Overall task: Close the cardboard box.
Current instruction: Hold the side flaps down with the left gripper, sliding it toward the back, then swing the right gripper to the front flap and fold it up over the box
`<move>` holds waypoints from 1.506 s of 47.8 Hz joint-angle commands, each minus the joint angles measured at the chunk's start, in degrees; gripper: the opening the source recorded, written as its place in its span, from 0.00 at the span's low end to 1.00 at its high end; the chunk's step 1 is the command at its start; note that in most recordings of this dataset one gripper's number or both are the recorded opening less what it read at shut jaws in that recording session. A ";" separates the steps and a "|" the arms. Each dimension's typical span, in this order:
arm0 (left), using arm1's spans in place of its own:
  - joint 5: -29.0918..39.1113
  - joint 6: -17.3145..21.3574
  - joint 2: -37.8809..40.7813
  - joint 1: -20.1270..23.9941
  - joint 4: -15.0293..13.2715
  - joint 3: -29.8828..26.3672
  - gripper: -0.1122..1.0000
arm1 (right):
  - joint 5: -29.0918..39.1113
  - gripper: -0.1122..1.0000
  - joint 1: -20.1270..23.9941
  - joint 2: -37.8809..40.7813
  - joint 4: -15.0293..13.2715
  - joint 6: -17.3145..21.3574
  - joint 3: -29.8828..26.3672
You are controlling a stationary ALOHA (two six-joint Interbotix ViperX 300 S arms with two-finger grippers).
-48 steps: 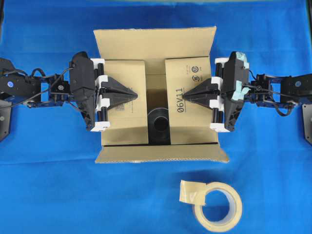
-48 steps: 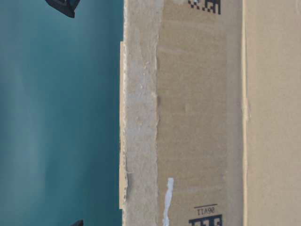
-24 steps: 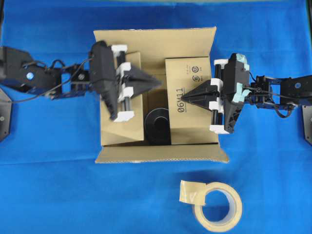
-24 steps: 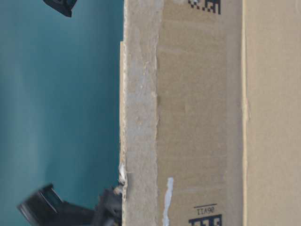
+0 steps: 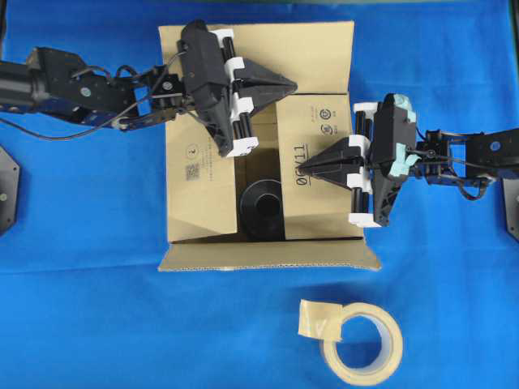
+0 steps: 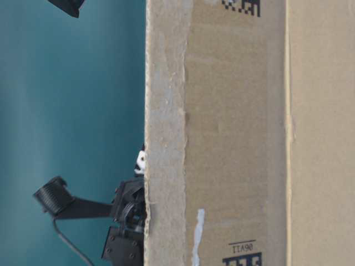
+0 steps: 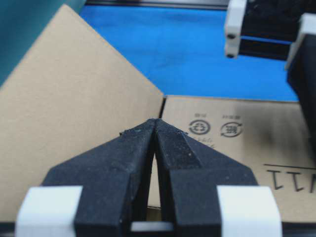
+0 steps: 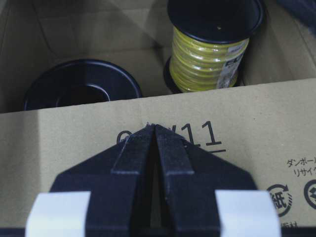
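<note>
The cardboard box (image 5: 259, 146) sits in the middle of the blue bench (image 5: 81, 308), its two side flaps folded inward and its far and near flaps open, the near one standing up and the far one (image 5: 308, 49) leaning well outward. Corrugated board like this looks light and stiff; each flap should swing on its crease as one panel, so pushing flat near its free edge ought to work better than pinching it. The surface is matte, so slipping seems unlikely, though a hard jab could dent the board.

The left end effector (image 5: 288, 81) has its fingers pressed together on nothing and hovers at the base of the far flap, beside the right side flap. The right end effector (image 5: 304, 170) is likewise closed and empty, its tip resting on or just over the "06V11" print on the right side flap (image 5: 320, 138); contact cannot be told.

Inside, between the side flaps, stand a black spool (image 8: 79, 89) and a spool of yellow wire (image 8: 212, 44). They sit low, so the flaps should clear them. A beige tape roll (image 5: 361, 340) lies on the bench near the box.
</note>
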 commanded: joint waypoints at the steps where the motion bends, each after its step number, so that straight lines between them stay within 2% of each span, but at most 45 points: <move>1: -0.26 0.09 0.44 0.26 0.09 -1.85 0.10 | -0.62 0.10 0.26 -0.35 0.09 0.09 -1.14; 37: -0.18 0.18 4.31 0.70 0.09 -1.76 0.10 | -0.44 0.10 1.58 -0.53 0.09 0.09 -1.32; 50: -0.18 0.18 4.31 0.79 0.09 -1.67 0.10 | 4.75 0.10 3.52 -9.49 0.00 0.09 -2.20; 59: -0.09 0.18 4.22 0.70 0.09 -1.49 0.10 | 5.27 0.10 8.70 -17.14 0.00 0.09 -1.41; 72: -0.09 0.18 4.22 0.79 0.09 -1.49 0.10 | 2.72 0.10 21.36 -21.71 -0.62 -0.53 -0.26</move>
